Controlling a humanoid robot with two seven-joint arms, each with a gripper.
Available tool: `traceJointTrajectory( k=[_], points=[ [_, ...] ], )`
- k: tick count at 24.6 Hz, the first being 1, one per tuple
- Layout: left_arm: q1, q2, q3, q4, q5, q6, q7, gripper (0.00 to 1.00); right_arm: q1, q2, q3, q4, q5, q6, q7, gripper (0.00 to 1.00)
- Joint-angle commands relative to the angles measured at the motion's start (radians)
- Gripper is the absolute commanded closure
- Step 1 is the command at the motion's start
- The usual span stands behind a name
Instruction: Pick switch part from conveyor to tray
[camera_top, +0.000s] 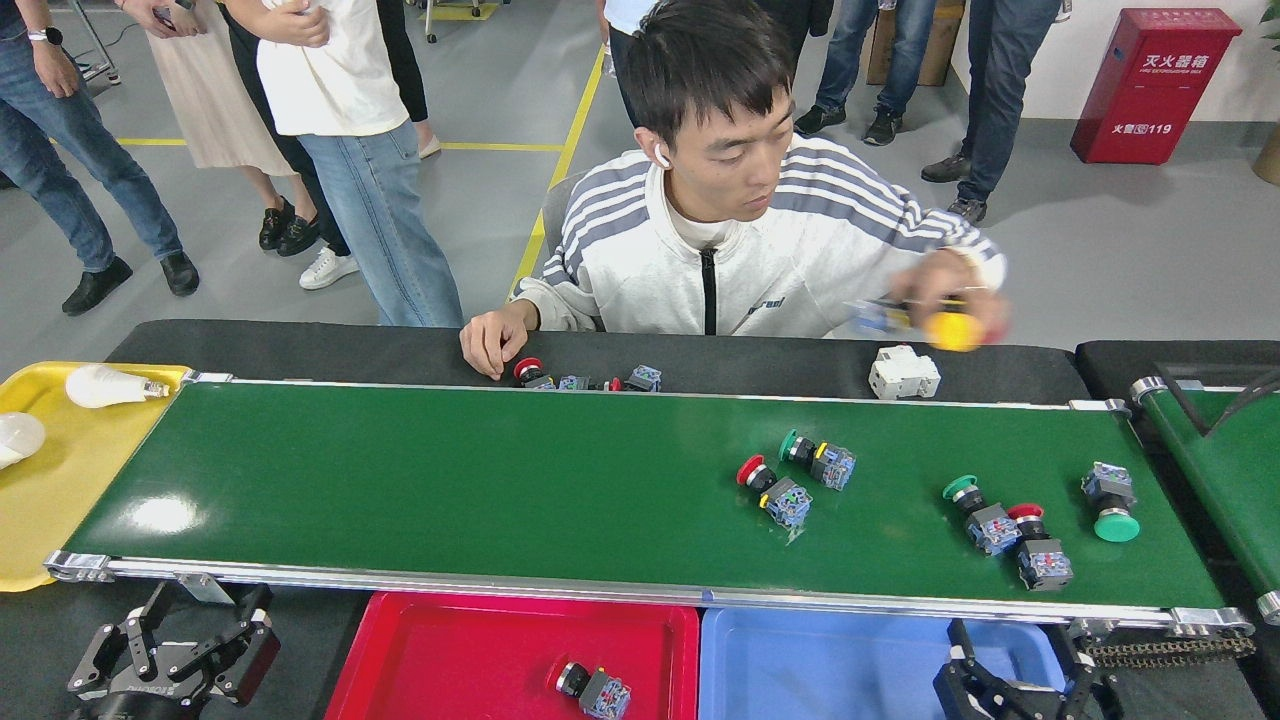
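Green conveyor (450, 480) carries five switch parts (775, 490); person (740, 240) sits behind.

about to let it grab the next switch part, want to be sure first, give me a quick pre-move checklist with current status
1. Switch parts on the conveyor: ok, five there, nearest pair red-capped and green-capped.
2. That pair apart enough for a clean grasp: not ok, they lie close side by side.
3. Right gripper free: ok, open, nothing between its fingers, over the blue tray.
4. Left gripper clear of the belt: ok, open, parked below the near rail.
5. Red tray has room: ok, one switch part in it.
6. Person's hand clear of the belt: ok, behind the far edge.
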Motion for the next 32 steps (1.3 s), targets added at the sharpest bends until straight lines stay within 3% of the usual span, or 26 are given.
traceJointTrajectory(
  k=[1, 9, 17, 26, 28, 30, 31, 32],
  points=[
    [-0.01, 0.014, 0.001, -0.013, 0.0, 0.003, 0.007, 0.0, -0.038, -0.013, -0.003, 0.008, 0.005, 0.017, 0.006, 0.0],
    [-0.013, 0.025, 0.002, -0.01, 0.0, 0.003, 0.007, 0.0, -0.142, -0.029, 0.059, 0.104, 0.062, 0.02, 0.032, 0.0],
    [-0.025, 0.026, 0.001, -0.01, 0.0, 0.003, 0.007, 0.0, -0.222, -0.02, 0.137, 0.166, 0.066, 0.021, 0.047, 0.0],
    [-0.036, 0.026, 0.001, -0.01, 0.0, 0.003, 0.007, 0.0, -0.4, 0.016, 0.27, 0.342, 0.068, 0.067, 0.05, 0.01],
    [-0.036, 0.026, 0.001, -0.01, 0.0, 0.003, 0.007, 0.0, -0.431, 0.007, 0.304, 0.37, 0.065, 0.084, 0.055, 0.16],
    [-0.036, 0.026, 0.001, -0.01, 0.0, 0.003, 0.007, 0.0, -0.441, 0.0, 0.312, 0.377, 0.063, 0.078, 0.07, 0.42],
    [-0.036, 0.026, 0.001, -0.01, 0.0, 0.003, 0.007, 0.0, -0.443, -0.006, 0.313, 0.376, 0.062, 0.077, 0.081, 0.61],
    [-0.035, 0.026, 0.001, -0.01, 0.0, 0.003, 0.007, 0.0, -0.443, -0.007, 0.313, 0.377, 0.062, 0.071, 0.086, 0.71]
  ],
)
